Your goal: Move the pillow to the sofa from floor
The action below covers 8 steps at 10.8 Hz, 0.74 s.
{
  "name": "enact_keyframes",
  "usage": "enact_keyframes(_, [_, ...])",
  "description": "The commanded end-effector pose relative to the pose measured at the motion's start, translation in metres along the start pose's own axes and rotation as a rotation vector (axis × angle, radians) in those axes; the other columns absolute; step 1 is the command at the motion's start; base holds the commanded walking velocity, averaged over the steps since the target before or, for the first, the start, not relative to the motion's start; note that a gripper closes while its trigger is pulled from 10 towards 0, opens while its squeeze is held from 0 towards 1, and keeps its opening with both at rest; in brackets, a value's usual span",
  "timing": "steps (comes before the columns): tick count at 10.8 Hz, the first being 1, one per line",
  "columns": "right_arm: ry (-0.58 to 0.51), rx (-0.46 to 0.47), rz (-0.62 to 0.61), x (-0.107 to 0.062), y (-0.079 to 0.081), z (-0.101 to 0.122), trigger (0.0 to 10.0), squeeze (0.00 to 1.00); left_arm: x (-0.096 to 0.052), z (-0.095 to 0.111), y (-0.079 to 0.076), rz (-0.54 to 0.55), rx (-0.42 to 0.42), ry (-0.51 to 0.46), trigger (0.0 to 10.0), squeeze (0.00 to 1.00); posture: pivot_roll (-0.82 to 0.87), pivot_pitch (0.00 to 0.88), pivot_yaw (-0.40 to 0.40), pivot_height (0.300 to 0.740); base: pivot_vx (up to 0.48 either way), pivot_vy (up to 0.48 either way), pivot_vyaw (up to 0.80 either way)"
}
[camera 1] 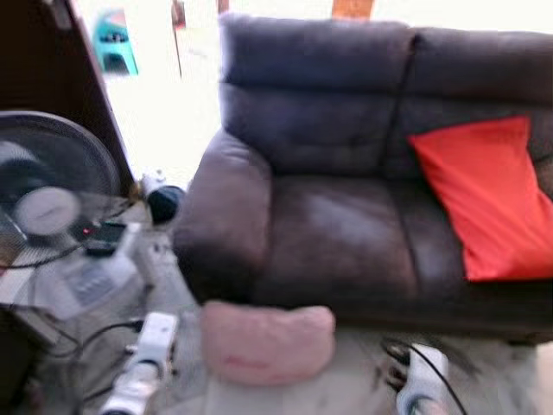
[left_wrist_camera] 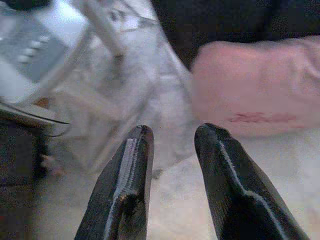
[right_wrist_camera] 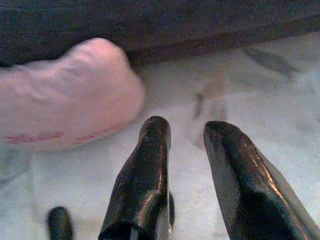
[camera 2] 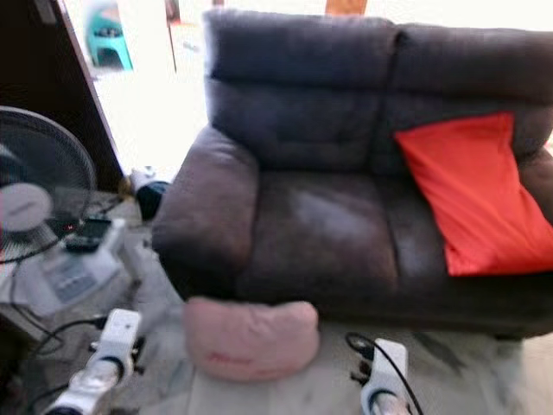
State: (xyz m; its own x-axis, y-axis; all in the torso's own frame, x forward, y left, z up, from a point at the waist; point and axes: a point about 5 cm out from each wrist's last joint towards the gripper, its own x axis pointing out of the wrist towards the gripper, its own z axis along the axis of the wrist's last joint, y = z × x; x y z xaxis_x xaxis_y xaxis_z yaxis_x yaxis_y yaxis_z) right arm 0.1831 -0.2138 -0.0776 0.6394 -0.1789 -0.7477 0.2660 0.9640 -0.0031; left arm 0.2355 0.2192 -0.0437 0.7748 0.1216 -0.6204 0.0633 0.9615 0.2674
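Left arm (camera 1: 143, 363): silver-white casing in blocky segments, with a rounded rectangular end piece and a narrower jointed section behind it; dark fittings at the joints.

Right arm (camera 2: 384, 380): silver-white rounded housing; a thin black cable loops over its top and runs down beside it.

Left pincer (left_wrist_camera: 172, 137): two long black fingers, tapered, tips rounded, with a paler sheen along the edges.

Right pincer (right_wrist_camera: 186, 131): two long black fingers, thick, glossy, blunt rounded tips.

I see a bright red fabric cushion (camera 1: 491, 201), a round wire-caged electric fan (camera 1: 47, 186), and a turquoise plastic stool (camera 1: 115, 40) far behind.
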Motion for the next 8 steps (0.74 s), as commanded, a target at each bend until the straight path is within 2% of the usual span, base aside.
enact_keyframes(1, [0.011,0.001,-0.023,-0.0010,-0.0095,-0.0022,10.0,0.00,0.0004,0.0007,-0.0108,-0.027,0.014,0.006,10.0,0.00,0.06,0.000,-0.033,0.740,0.000,0.000,0.00])
enact_keyframes(8, [0.022,-0.013,-0.018,-0.0010,-0.0086,-0.0034,10.0,0.00,0.0004,0.0007,-0.0121,-0.029,0.015,0.007,10.0,0.00,0.06,0.000,-0.033,0.740,0.000,0.000,0.00])
